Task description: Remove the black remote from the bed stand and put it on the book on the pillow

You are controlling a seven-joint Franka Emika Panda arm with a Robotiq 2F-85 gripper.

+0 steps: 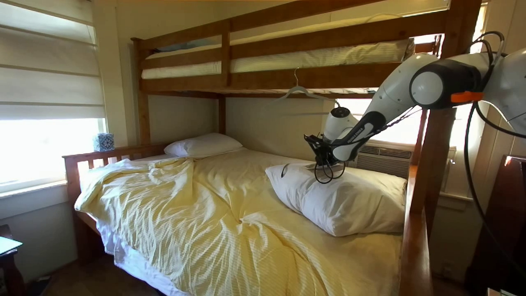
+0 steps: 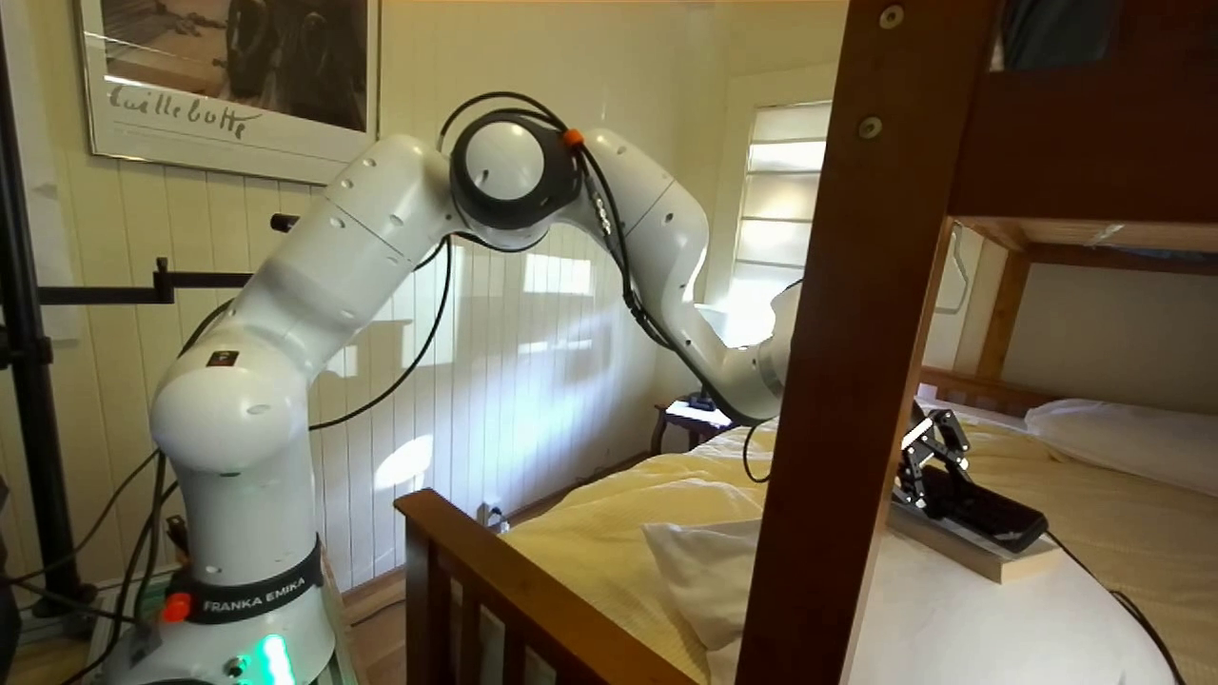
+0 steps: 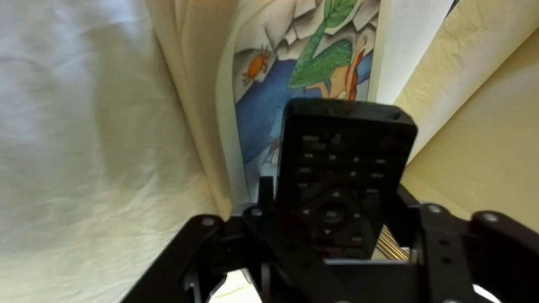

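Gripper (image 3: 334,195) is closed on the remote (image 3: 349,147), a finger along each side, button face toward the wrist camera. Remote is over the book (image 2: 1018,568), which lies on the big pillow (image 1: 349,201). Can't tell if its underside touches the cover or sits just above it.

Edges: in an exterior view the remote's front end is near the book's end edge. Wrist view shows illustrated cover ahead of the remote and a strip to its left; the remote blocks part of the right edge.

Room: end rail (image 1: 417,230) is just beside the pillow. Upper bunk rail (image 1: 308,78) runs above gripper height, with a hanger (image 1: 299,89) hanging off it near the arm (image 1: 394,96). Rumpled yellow cover spreads from the pillow toward the window; small pillow (image 1: 205,145) is well apart.

Hidden: bed post (image 2: 837,381) blocks the wrist and part of the pillow in an exterior view. Book's top is cut off by the wrist frame; its green-tailed figure is partly behind the remote. Small dark loop at the pillow's edge, can't identify.

Containers: blue box (image 1: 104,142) by the window, can't see inside. Stand (image 2: 687,413) bears a dark item, too small to name.
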